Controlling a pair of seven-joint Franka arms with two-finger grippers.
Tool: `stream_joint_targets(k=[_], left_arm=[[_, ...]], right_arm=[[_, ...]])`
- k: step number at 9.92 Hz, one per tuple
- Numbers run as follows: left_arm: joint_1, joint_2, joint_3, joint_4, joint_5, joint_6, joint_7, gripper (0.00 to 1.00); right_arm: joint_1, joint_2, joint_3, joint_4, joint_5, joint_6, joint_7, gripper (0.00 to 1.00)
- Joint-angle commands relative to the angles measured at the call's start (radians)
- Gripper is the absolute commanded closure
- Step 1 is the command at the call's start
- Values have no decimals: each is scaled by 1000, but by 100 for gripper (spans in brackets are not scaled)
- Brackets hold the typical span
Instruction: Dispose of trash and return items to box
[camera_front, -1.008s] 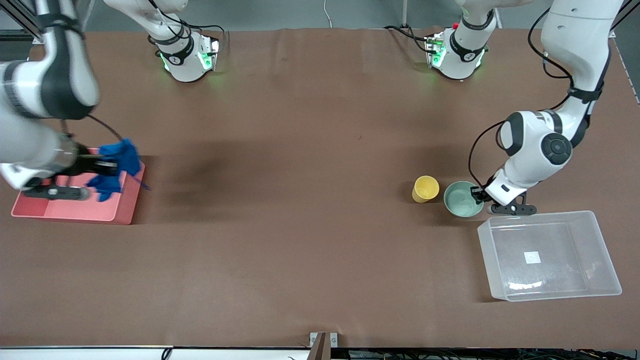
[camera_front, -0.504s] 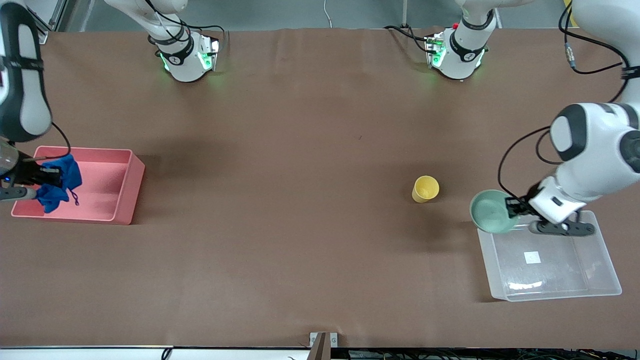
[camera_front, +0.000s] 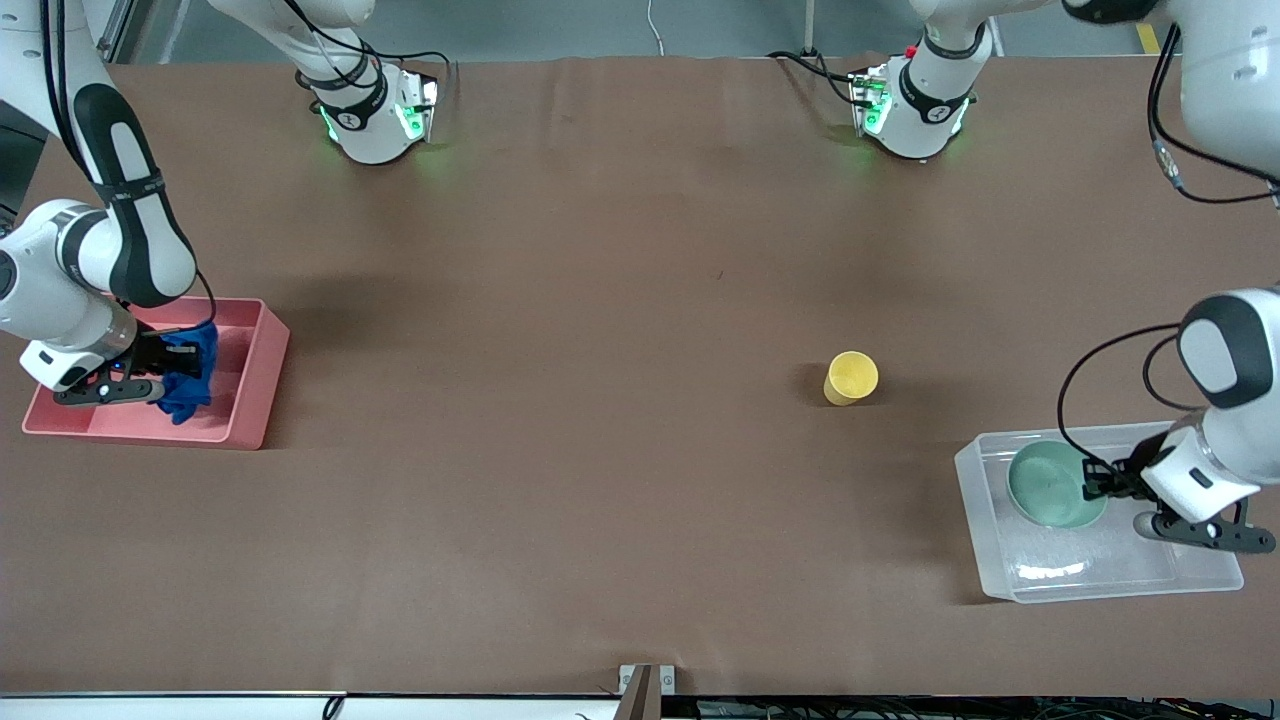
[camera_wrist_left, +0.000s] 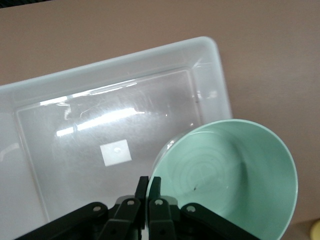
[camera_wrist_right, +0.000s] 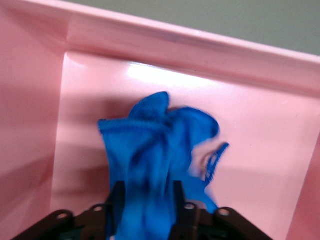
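The left gripper (camera_front: 1092, 482) is high over the box (camera_front: 1215, 580), which sits on the tabletop (camera_front: 600, 400) at the left arm's end, nearer the front camera than the cup (camera_front: 851, 378). Its fingers (camera_wrist_left: 142, 189) are pinched tight on the rim of the bowl (camera_front: 1050, 485), one inside and one outside, as the left wrist view shows. The bowl is held in the air above the box, over the end toward the cup, mouth up and slightly tilted. The white label (camera_wrist_left: 115, 153) on the box floor shows beside the bowl.

The cup stands alone on the tabletop, well apart from the box.

The right gripper (camera_front: 170, 372) is down inside the pink bin (camera_front: 255, 400) at the right arm's end. Its fingers (camera_wrist_right: 118, 200) stand a narrow way apart with the cloth (camera_wrist_right: 160, 150) bunched between them; the cloth hangs within the bin's walls. Whether the fingers grip it I cannot tell.
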Motion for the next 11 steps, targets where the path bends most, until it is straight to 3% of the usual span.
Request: stream_joint_targets(k=[1, 2, 6, 8, 9, 10, 11], left_arm=[[-9, 119, 36, 86, -4, 31, 52, 100], [-8, 139, 41, 86, -4, 61, 52, 100], [-9, 226, 44, 77, -8, 203, 8, 98], [-20, 220, 44, 66, -2, 204, -46, 81], [-20, 213, 44, 66, -2, 204, -51, 64], [-14, 196, 42, 63, 1, 199, -46, 28], [-11, 138, 44, 37, 3, 184, -41, 13]], right_arm=[[5, -134, 9, 16, 14, -156, 8, 0], [22, -183, 18, 74, 16, -272, 106, 0], [25, -246, 173, 443, 14, -705, 545, 0], [19, -259, 190, 624, 14, -915, 548, 0], [2, -283, 194, 651, 16, -963, 541, 0], [2, -332, 193, 645, 16, -988, 536, 0], [2, -367, 193, 593, 16, -979, 535, 0]])
